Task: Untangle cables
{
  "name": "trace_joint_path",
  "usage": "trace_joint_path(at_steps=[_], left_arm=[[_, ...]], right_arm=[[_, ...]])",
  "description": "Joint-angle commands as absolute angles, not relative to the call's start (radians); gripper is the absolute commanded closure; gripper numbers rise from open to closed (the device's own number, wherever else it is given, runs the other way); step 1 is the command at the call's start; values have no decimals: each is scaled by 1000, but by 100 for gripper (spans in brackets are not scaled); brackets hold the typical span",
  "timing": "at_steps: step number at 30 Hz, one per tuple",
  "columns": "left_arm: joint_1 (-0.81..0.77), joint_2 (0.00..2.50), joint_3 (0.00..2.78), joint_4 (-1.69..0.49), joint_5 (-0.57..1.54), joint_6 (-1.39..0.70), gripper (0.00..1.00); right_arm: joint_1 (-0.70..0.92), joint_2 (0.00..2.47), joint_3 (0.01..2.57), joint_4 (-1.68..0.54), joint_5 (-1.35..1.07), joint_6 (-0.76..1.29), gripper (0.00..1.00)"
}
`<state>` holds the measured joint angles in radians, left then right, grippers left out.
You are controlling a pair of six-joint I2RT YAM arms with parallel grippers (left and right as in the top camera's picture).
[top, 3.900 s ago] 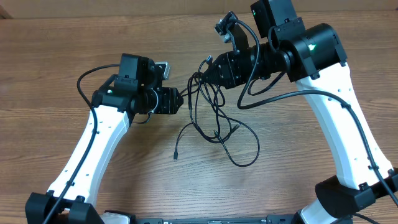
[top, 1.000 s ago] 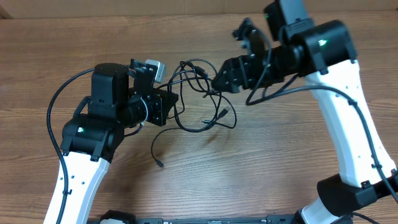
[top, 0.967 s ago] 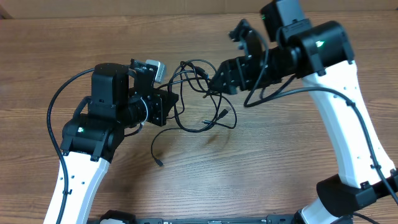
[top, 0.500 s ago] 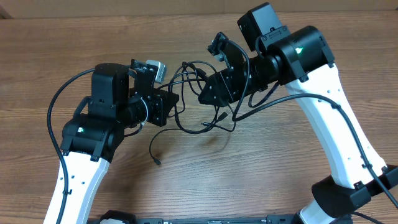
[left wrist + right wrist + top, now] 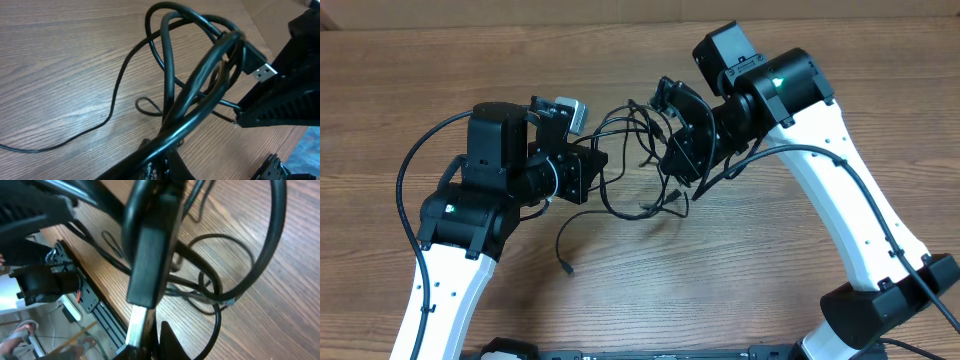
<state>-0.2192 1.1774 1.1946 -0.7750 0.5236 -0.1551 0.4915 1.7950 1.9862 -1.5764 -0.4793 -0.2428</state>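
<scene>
The cables (image 5: 640, 212) are a tangle of thin black cords lifted off the wooden table (image 5: 400, 100) between my two grippers. My left gripper (image 5: 598, 168) is shut on a bundle of strands, which rise from its jaws (image 5: 165, 162) as overlapping loops (image 5: 202, 75). My right gripper (image 5: 668, 158) comes in from the right and is shut on a thin cord, with a black plug (image 5: 152, 250) hanging loose in front of its camera. The plug's silvery tip (image 5: 262, 72) sticks out next to the right gripper's black body (image 5: 285, 100). One loose cable end (image 5: 564, 266) hangs down to the table.
Both white arms carry thicker black wires of their own (image 5: 420, 190) (image 5: 790, 155). The two gripper heads are close together over the table's middle. The far table edge (image 5: 520, 25) runs along the top, and a black rail (image 5: 85, 290) lies at the near edge.
The right gripper moved down into the tangle, still shut. The left gripper rose and closed. The loose end drifted slightly lower.
</scene>
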Motion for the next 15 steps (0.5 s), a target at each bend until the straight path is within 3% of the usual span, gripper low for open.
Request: trace_joint_path(at_steps=[1,15], left_arm=[[-215,1153,1240,-780,548,-161,94],[-163,1131,1248,-874,467,-157,94]], right_arm=[[484,1798,1973,-1560,-453,-257,96],[179,1798,1974,-1419,-222,38,96]])
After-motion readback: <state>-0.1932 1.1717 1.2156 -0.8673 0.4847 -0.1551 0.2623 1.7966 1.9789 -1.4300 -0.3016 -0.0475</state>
